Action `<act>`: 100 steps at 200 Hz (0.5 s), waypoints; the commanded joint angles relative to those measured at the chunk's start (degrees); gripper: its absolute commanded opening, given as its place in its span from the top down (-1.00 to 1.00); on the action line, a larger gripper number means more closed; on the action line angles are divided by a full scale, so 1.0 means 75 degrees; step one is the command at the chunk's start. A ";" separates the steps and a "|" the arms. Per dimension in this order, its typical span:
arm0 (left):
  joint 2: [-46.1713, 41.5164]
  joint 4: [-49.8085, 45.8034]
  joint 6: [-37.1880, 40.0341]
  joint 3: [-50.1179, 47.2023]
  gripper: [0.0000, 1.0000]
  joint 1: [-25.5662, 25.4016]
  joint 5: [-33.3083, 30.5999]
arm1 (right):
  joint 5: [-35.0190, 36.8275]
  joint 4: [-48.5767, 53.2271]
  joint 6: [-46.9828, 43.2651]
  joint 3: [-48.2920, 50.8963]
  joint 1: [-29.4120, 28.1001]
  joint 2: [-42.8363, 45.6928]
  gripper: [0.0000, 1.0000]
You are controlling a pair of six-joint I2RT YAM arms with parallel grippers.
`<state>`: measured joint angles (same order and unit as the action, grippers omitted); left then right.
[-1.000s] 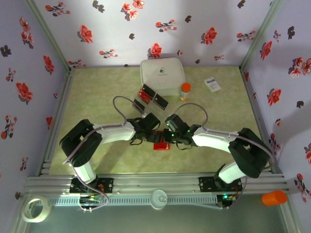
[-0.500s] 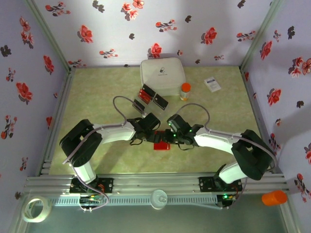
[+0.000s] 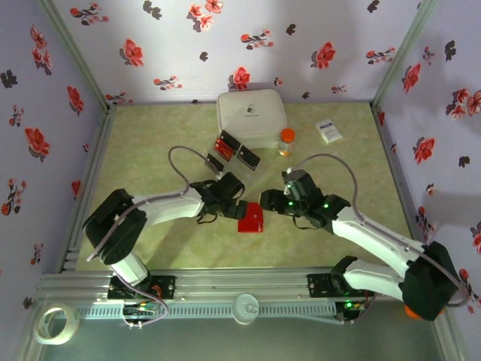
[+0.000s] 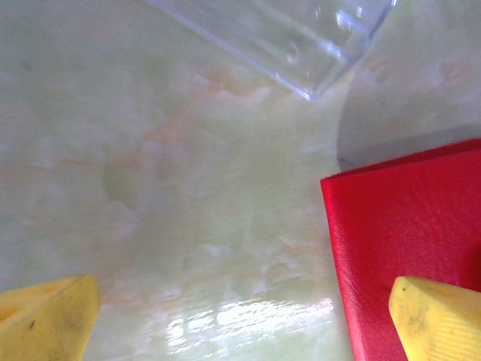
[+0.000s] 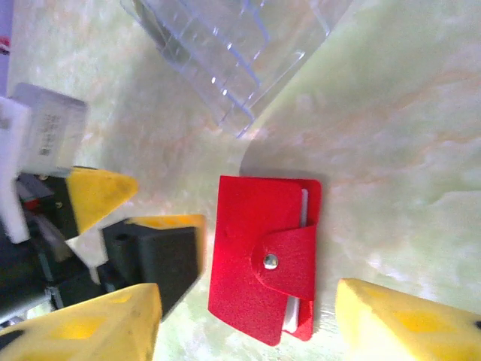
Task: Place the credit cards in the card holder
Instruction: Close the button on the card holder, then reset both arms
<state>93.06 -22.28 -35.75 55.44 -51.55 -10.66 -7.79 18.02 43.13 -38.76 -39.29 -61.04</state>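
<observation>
Left hand (image 3: 233, 204) and right hand (image 3: 270, 204) flank the card holder (image 3: 250, 217) on the surface (image 3: 150, 150), seen from above. Left wrist: spread wide, empty, one fingertip (image 4: 436, 320) over the holder. Right wrist adds: hand spread, empty; holder's flap (image 5: 289, 259) snapped shut, pale edge showing.

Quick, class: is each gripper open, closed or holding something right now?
Left gripper: open, holding nothing.
Right gripper: open, holding nothing; the card holder lies free on the table.

on the pale green tabletop (image 3: 143, 158) are laid the card holder (image 3: 251, 218), a white lidded box (image 3: 250, 116), a small bottle (image 3: 286, 141) and cards in a clear stand.
</observation>
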 commanded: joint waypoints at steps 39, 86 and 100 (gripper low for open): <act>-0.2349 -0.0958 0.0301 0.0159 -0.99 0.0991 -0.1089 | 0.0560 0.1781 -0.0651 -0.0392 0.1175 0.1533 -0.98; -0.4235 -0.0639 0.0589 -0.0690 -0.99 0.1860 -0.2042 | 0.2667 0.2743 -0.1200 -0.0969 0.1731 0.1820 -0.99; -0.4788 -0.0258 0.0876 -0.1169 -0.99 0.2084 -0.2417 | 0.3728 0.2785 -0.1345 -0.1048 0.1821 0.1680 -0.99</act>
<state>62.46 -26.13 -33.30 52.05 -38.30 -21.76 5.10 34.63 36.34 -44.45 -26.81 -47.59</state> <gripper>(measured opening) 0.996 0.992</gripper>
